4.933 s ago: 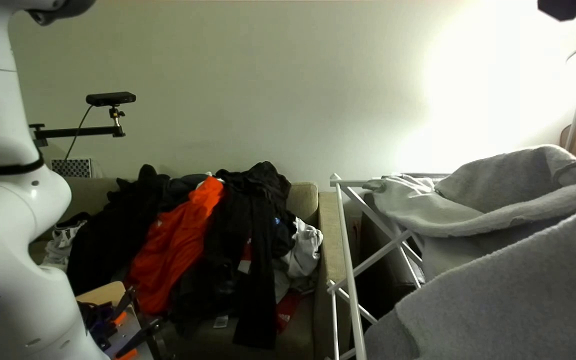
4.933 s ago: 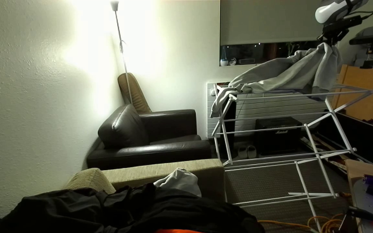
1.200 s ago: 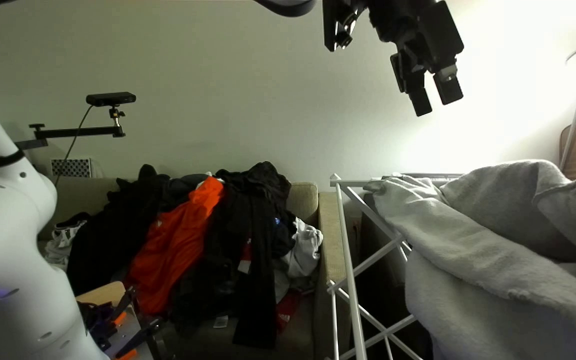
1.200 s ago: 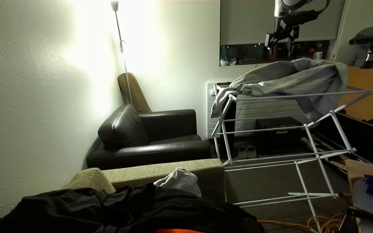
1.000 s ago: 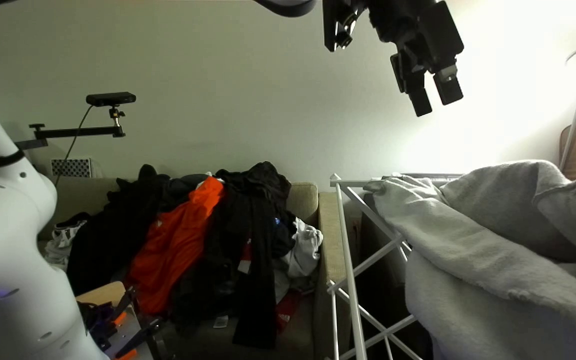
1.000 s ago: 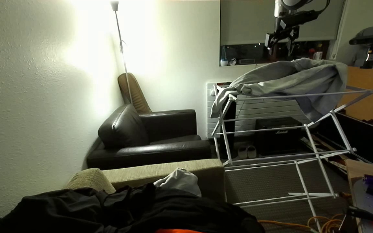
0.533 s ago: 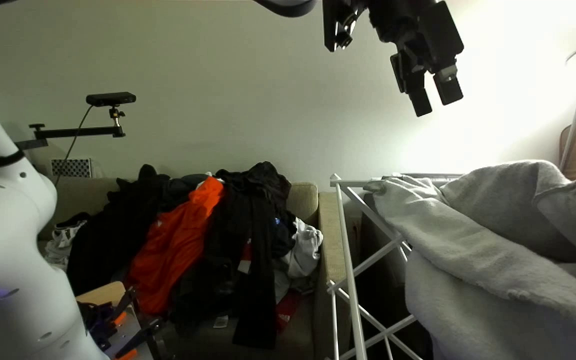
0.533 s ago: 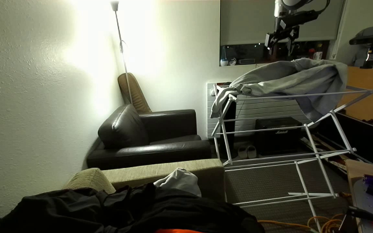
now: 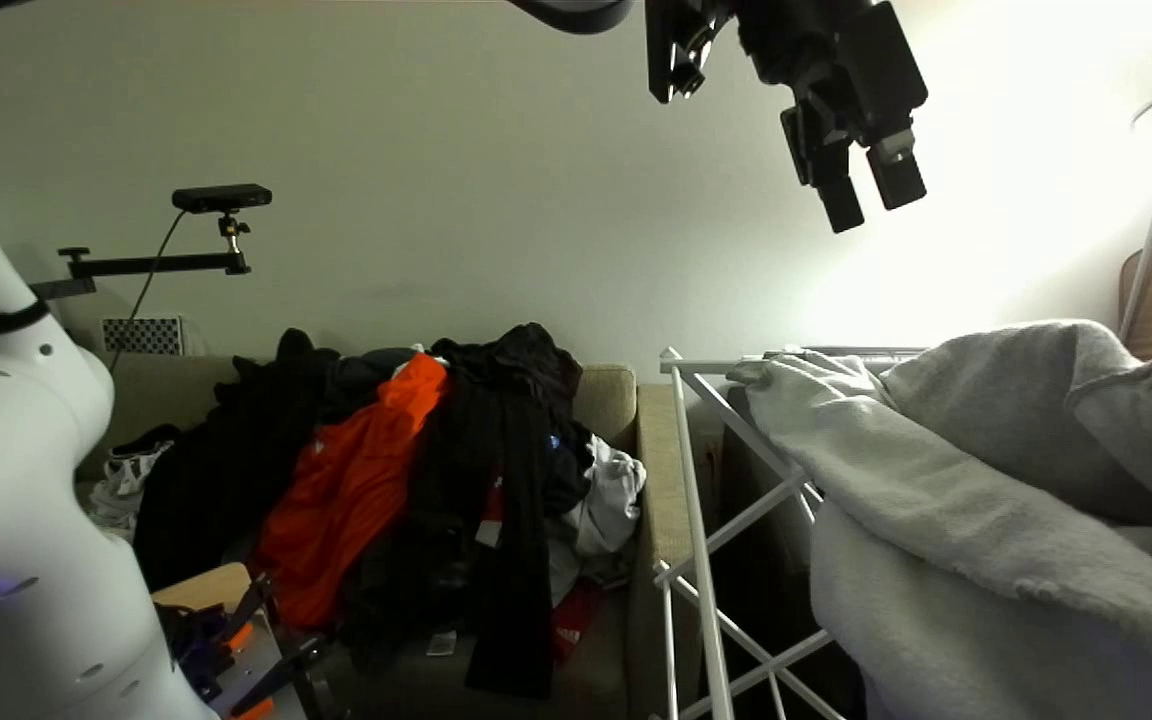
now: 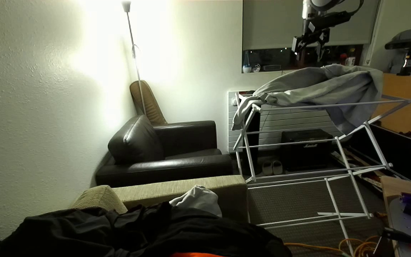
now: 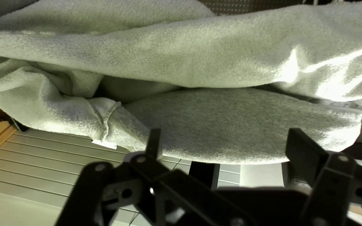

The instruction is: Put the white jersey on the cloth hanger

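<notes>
Recording jaws spread wide, nothing pinched between them, tips angled downward. White jersey (image 10: pixel 319 87): draped over the top of the cloth hanger (image 10: pixel 337 139), below the jaws and apart from them; a gap shows in both exterior views. Its long axis runs along the upper rods, not across them. One end hangs over the hanger's end nearer the leather armchair (image 10: pixel 162 167); toward the opposite end a fold droops behind the near top rod.

Key relation, wrist view: cloth stretches crosswise, roughly parallel to the line from tip to tip, one edge of it showing between the two tips. Judgement: closing in this pose would bunch fabric lengthwise; a pinch on that edge would want the jaws turned first.

Status, judged: placement looks complete, only the evenness of the hang in doubt. Next move probably a retreat straight up. If a tidier hang is wanted, a low approach might snag a fold and drag an end off its rod.
</notes>
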